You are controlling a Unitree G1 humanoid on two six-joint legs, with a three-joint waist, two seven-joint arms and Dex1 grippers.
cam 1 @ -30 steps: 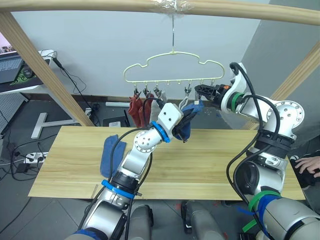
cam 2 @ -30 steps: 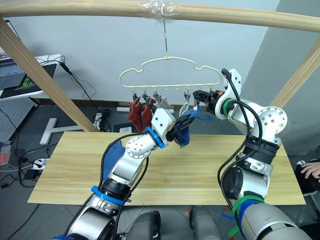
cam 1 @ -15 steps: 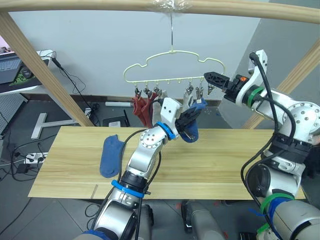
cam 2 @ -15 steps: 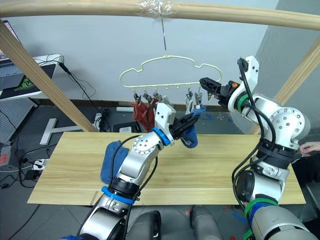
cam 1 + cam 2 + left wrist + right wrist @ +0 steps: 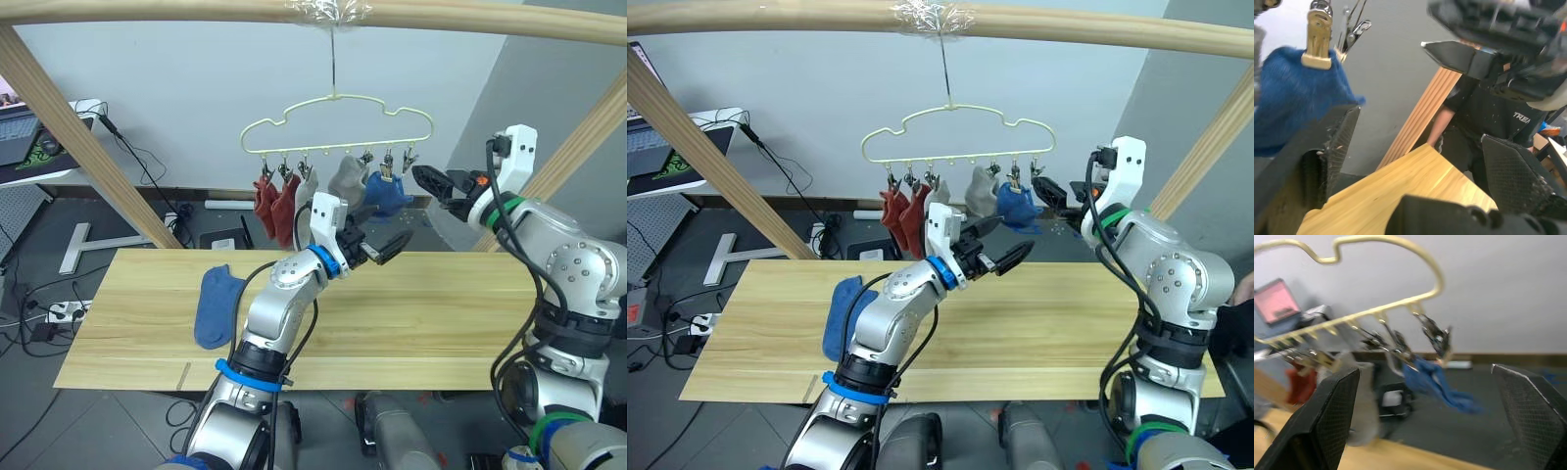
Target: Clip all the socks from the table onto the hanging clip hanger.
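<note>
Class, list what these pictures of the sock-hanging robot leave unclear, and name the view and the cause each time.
- Left eye view: the soft blue ankle sock on the table is partly covered by the left arm.
- Left eye view: the light grey sock beside the two rust red hanging socks is partly hidden behind the left tool.
- Right wrist view: motion blur hides whether the last small metal clip grips anything.

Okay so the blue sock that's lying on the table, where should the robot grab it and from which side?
Probably the cuff end of the blue sock, the end nearest the hanger, coming from above. It lies flat on the table to the left arm's outer side, so the open left gripper suits.
</note>
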